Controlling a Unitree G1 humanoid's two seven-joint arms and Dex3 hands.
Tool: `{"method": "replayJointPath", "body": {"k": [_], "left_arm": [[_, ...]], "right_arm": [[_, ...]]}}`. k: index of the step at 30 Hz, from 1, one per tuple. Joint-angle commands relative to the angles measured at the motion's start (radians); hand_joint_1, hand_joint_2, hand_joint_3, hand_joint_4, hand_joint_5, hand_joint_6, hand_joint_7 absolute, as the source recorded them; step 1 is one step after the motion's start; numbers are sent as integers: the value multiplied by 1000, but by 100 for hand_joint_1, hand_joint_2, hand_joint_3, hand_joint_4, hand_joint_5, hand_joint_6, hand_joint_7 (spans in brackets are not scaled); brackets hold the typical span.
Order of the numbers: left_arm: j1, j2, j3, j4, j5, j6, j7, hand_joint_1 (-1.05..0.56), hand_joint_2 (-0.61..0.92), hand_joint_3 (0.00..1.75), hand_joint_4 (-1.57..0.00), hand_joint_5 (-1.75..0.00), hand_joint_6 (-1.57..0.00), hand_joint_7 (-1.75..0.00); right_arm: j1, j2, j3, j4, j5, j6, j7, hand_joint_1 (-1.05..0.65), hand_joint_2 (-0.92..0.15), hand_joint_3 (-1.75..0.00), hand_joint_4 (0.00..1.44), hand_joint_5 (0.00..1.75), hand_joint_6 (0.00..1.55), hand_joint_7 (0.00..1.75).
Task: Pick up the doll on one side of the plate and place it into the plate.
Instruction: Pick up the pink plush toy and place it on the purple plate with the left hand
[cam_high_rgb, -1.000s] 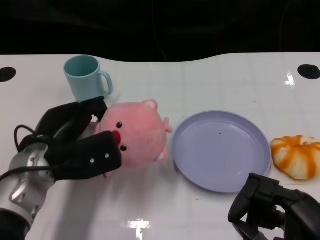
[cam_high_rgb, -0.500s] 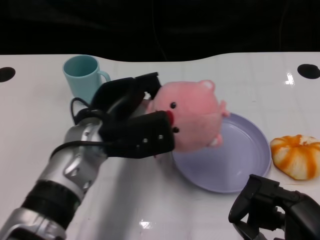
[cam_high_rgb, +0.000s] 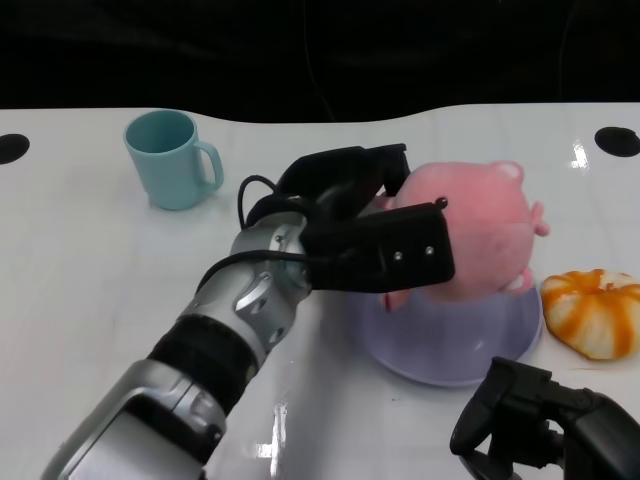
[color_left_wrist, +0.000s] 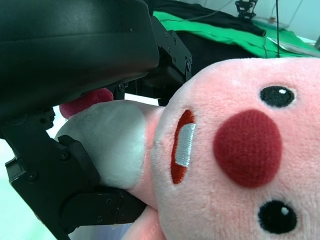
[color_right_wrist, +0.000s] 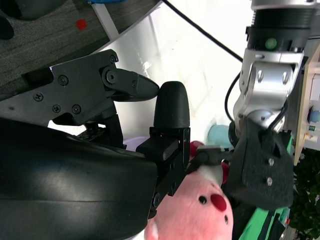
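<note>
Carried rightward, doll (cam_high_rgb: 478, 232) now over plate (cam_high_rgb: 452, 345).

No legible text, label, brand mark, number or sign was found in any of the three views. The surfaces checked for print were the pink doll (cam_high_rgb: 478, 230), the purple plate (cam_high_rgb: 440, 345), the teal mug (cam_high_rgb: 172, 158), the orange-striped pumpkin toy (cam_high_rgb: 595, 312), the white table (cam_high_rgb: 90, 270) and the black shells of both hands. None of them carries readable marking.
</note>
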Motion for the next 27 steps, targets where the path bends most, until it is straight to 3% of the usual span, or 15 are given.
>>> {"method": "replayJointPath", "body": {"k": [1, 2, 3, 4, 5, 7, 8, 11, 14, 18, 27], "left_arm": [[-61, -32, 0, 69, -10, 8, 7, -22, 52, 92, -91, -175, -72, -175], [-67, -41, 8, 85, -23, 6, 0, -22, 51, 90, -91, -175, -72, -175], [-73, -51, 23, 101, -43, 7, -12, -22, 52, 83, -88, -175, -72, -155], [-80, -59, 34, 113, -63, 10, -32, -23, 57, 71, -78, -171, -77, -116], [-85, -64, 42, 121, -79, 11, -55, -24, 63, 61, -72, -163, -81, -89], [-88, -60, 35, 120, -90, 9, -106, -29, 77, 43, -63, -155, -76, -54], [-87, -57, 27, 116, -87, 11, -126, -36, 86, 31, -49, -130, -66, -36], [-81, -46, -4, 95, -65, 30, -178, -56, 91, 32, -19, -65, -39, -7], [-71, -35, -25, 68, -52, 39, -203, -72, 92, 36, -3, -38, -19, -1], [-69, -12, -83, 37, 4, 49, -219, -89, 92, 47, 0, -7, -7, -1], [-25, 50, -115, -98, 22, 57, -296, -105, 92, 55, 0, 0, 0, 0]], "right_arm": [[7, 0, 3, -18, -3, -6, -6, -25, -81, -61, 63, 170, 54, 148], [8, 3, 5, -17, -2, -9, -7, -25, -81, -61, 63, 170, 54, 148], [9, 5, 6, -16, -2, -11, -7, -24, -81, -61, 64, 170, 54, 148], [9, 6, 7, -15, -2, -14, -8, -24, -81, -60, 64, 170, 54, 148], [9, 7, 8, -15, -2, -16, -7, -24, -81, -60, 64, 170, 54, 148], [9, 6, 10, -14, -5, -22, -5, -25, -82, -60, 64, 170, 54, 148], [9, 5, 10, -14, -5, -23, -4, -25, -82, -60, 63, 170, 54, 148], [11, 6, 9, -16, -1, -24, -2, -26, -82, -59, 64, 170, 53, 147], [11, 4, 7, -14, -3, -32, -1, -27, -82, -58, 64, 170, 54, 147], [11, 2, 2, -14, 0, -30, 1, -27, -82, -58, 65, 169, 54, 146], [6, -1, -6, -10, -1, -32, 4, -26, -83, -57, 64, 169, 55, 146]]}}
